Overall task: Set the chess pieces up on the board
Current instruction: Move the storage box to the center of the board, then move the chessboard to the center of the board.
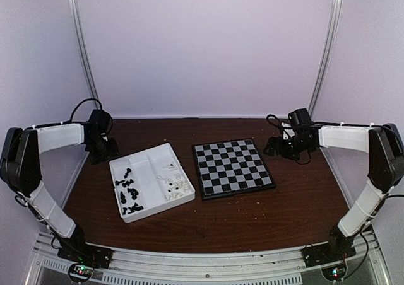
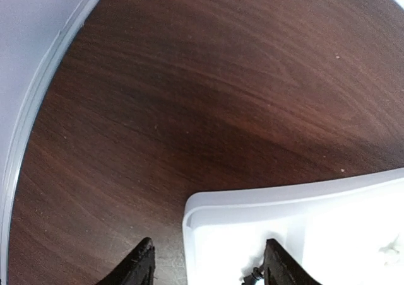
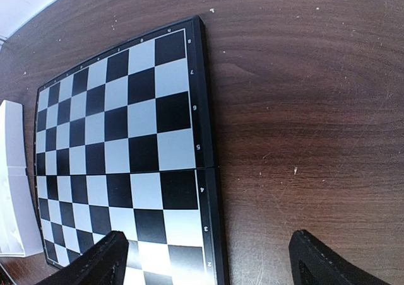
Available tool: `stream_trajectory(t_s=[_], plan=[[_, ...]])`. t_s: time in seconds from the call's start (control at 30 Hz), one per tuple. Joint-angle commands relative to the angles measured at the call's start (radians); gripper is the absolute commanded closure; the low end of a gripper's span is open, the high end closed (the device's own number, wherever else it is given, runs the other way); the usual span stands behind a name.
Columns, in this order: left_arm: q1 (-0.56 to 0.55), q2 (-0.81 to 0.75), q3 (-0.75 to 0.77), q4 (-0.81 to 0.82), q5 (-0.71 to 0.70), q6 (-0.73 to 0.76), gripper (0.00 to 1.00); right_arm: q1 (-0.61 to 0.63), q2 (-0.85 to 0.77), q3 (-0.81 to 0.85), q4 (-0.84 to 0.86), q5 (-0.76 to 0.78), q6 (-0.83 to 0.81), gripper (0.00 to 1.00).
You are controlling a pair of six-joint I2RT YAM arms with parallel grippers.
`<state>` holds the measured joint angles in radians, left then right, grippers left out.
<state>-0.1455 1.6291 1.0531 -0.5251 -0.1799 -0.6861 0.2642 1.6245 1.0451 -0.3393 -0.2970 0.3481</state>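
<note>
Flanking one board (image 1: 232, 167) and one tray (image 1: 140, 154) of chess pieces (image 1: 130, 184), left tool (image 2: 209, 269) stands parted, right tool (image 3: 214, 263) wide.

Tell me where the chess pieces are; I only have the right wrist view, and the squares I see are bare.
Observer: All lie in the white tray left of the board.
Operator: Split them by colour.
Observer: Black pieces lie in the tray's left part, white pieces in its right part.
Operator: Report the left hand.
Observer: Open, beside the tray's far left corner.
</note>
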Motion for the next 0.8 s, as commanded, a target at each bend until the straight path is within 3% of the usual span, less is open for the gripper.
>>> stream_trajectory(t_s=[0.0,0.13,0.47,0.7,0.77], plan=[[-0.067,-0.099,0.065,-0.021,-0.024,0.127,0.37,0.003,0.026,0.020,0.030,-0.033,0.019,0.08],[-0.183,-0.095,0.176,-0.041,-0.007,0.260,0.37,0.003,0.042,0.017,0.048,-0.054,0.035,0.08],[-0.276,0.166,0.456,0.036,0.403,0.311,0.39,0.003,0.052,-0.004,0.057,-0.084,0.066,0.09],[-0.368,0.401,0.710,0.030,0.426,0.314,0.34,0.004,0.046,-0.018,0.036,-0.079,0.085,0.09],[-0.368,0.457,0.752,0.043,0.414,0.293,0.26,0.005,0.041,-0.033,0.039,-0.077,0.089,0.08]])
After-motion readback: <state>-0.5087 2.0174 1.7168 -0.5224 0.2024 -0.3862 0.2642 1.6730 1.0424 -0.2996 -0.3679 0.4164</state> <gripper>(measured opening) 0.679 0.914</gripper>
